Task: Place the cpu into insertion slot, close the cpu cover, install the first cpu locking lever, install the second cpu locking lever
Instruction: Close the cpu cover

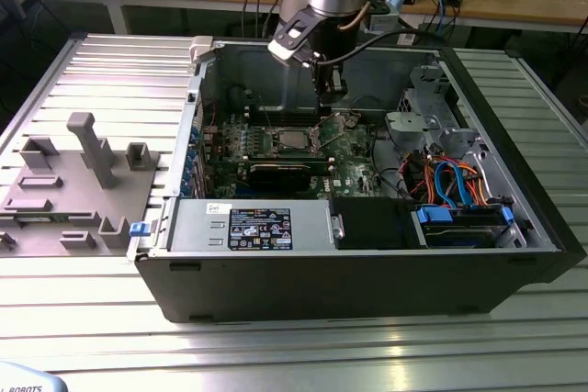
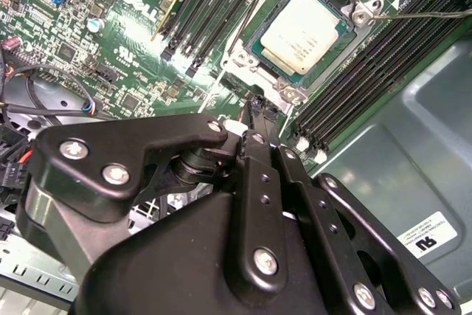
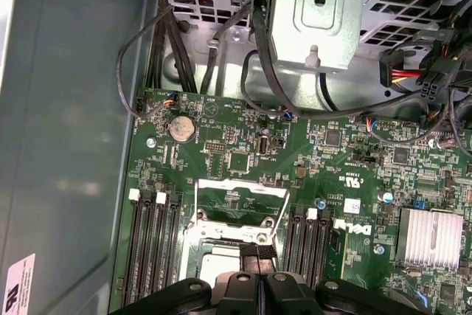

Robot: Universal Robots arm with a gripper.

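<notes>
Silvery-grey metal faces up on the cpu (image 2: 302, 35), which lies flat and level in the insertion slot (image 2: 249, 55). Being square, it has no long axis to report. The second wrist view shows this seating plainly. The first wrist view adds the cpu cover (image 3: 243, 184), a thin metal frame tilted up off the slot, its upper bar running crosswise to the black memory slots (image 3: 151, 248) on either side.

My gripper (image 3: 259, 250) hangs just beside the cover's lower edge; I cannot tell whether it touches. My fingers (image 2: 258, 149) are drawn close together, a narrow set.

On the exterior view's dial, the cpu (image 1: 292, 140) sits at about nine o'clock of the tilted cover (image 1: 324, 131), and my gripper (image 1: 329, 98) at twelve o'clock of it.

Writing noted:
- White lettering on the green motherboard (image 3: 243, 138).
- A white label (image 2: 426, 235) on the grey case floor.
- A printed sticker (image 1: 260, 229) on the power supply, at about six o'clock of the slot.
</notes>
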